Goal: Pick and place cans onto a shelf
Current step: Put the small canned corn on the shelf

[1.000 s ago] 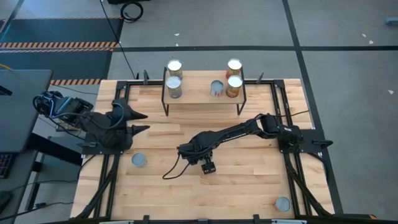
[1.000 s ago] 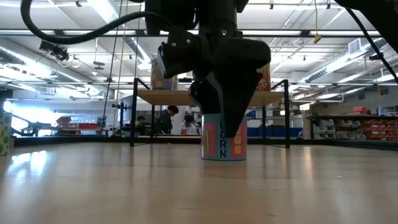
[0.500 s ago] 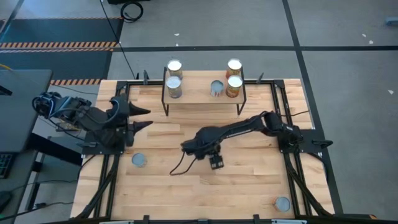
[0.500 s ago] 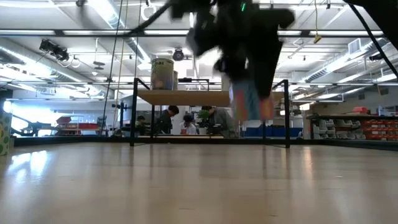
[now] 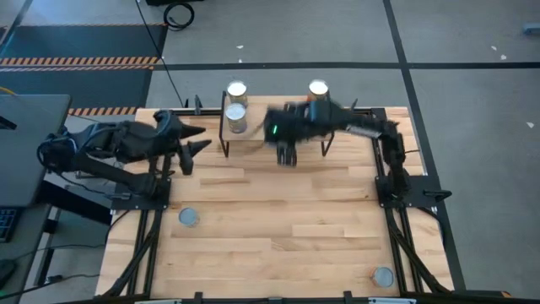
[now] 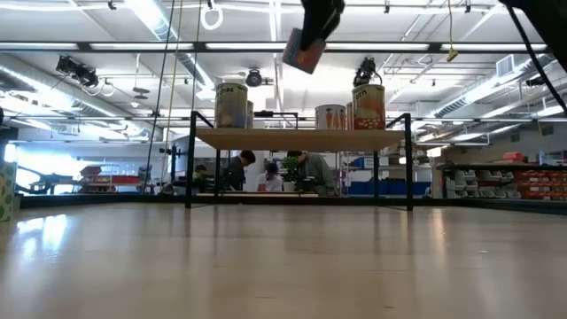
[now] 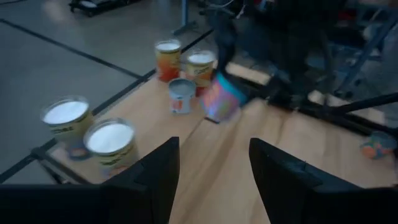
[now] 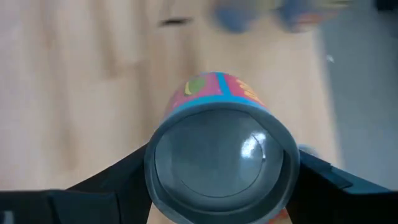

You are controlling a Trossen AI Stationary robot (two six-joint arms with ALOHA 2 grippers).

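Since a second ago we see the right arm has swung from the middle of the table (image 5: pixel 278 228) up and back to the shelf (image 5: pixel 261 135), lifting the can it was closing on, and the left arm has stretched further over the table's back left edge. Our right gripper (image 5: pixel 287 145) now hangs high over the front edge of the shelf, its two fingers (image 8: pixel 112 177) clamped on either side of a bright pink and blue can (image 8: pixel 219 160), held tilted in the low view (image 6: pixel 304 50) well above the shelf board. The right arm reaches from its base at the table's right side across the shelf top. Our left gripper (image 5: pixel 192 143) hovers just left of the shelf with its fingers (image 7: pixel 158 171) parted and nothing between them. Five cans stand on the shelf, two at the left end (image 5: pixel 236 116) and three toward the right (image 6: pixel 368 106). Two more cans lie on the table, one front left (image 5: pixel 189 218), one front right (image 5: pixel 384 276)
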